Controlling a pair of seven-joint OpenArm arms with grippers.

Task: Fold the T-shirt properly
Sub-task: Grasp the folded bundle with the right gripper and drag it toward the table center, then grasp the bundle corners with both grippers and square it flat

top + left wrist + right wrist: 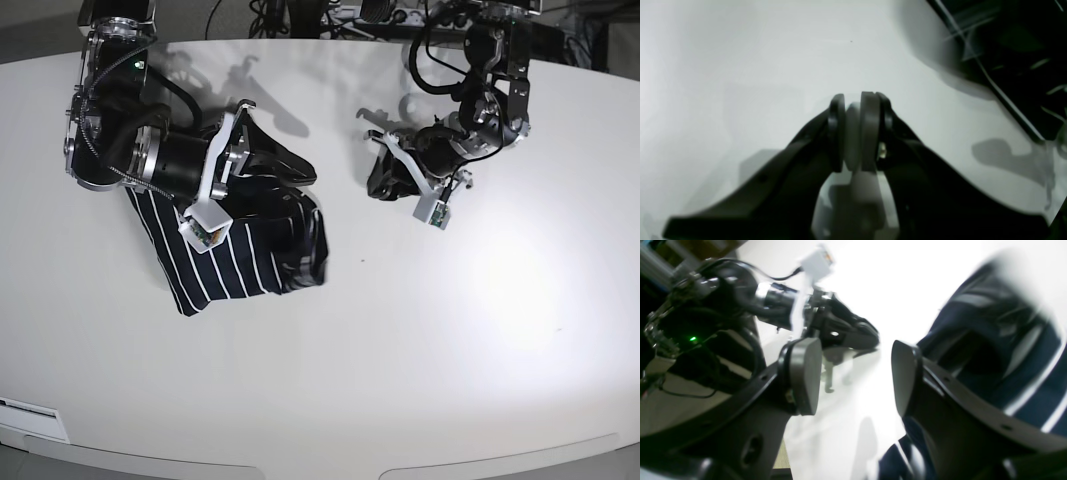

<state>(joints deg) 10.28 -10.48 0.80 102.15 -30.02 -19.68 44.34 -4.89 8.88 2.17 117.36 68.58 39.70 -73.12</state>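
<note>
The T-shirt (235, 255), dark navy with thin white stripes, lies as a bunched, partly folded bundle on the white table (450, 350), left of centre. My right gripper (298, 170) hovers over its far edge. In the right wrist view this gripper (855, 376) is open and empty, with the striped cloth (1013, 350) behind and beside its right finger (907, 380). My left gripper (380, 178) is to the right of the shirt, apart from it. In the left wrist view it (857, 130) is slightly open over bare table, with no cloth in it.
The left arm (840, 330) with its white camera (816, 260) shows across from the right gripper. A dark area with thin light lines (1017, 50) fills the top right of the left wrist view; I cannot tell what it is. Cables lie beyond the table's far edge (330, 15).
</note>
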